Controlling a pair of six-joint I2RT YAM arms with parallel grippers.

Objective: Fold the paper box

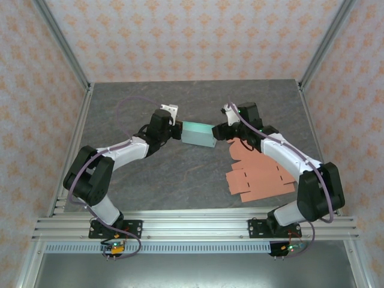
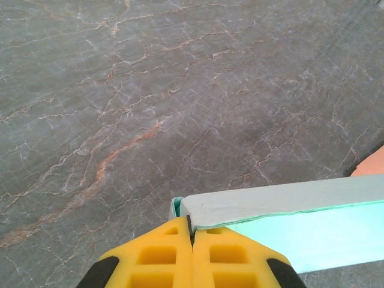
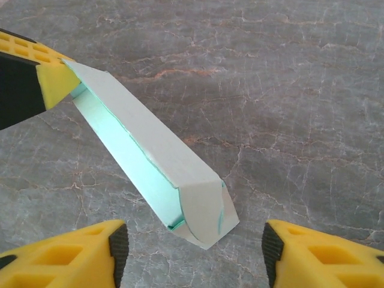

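Teal paper box (image 1: 198, 134): carried between the arms near the centre of the table (image 1: 156, 180), a little toward 12 o'clock, its length lying 9 to 3.
Left gripper (image 1: 176, 130): pressed fully closed on the flap at the 9 o'clock end.
Right gripper (image 1: 220, 132): jaws spread wide, flanking the 3 o'clock end; nothing is gripped.
Risk: the rounded end flap could be crushed or skewed by an off-centre closing, and the box could be twisted out of its single pinch.
Room: bare stone is offered at 12 and 7 o'clock, while orange flat blanks (image 1: 258, 177) crowd 4 o'clock.
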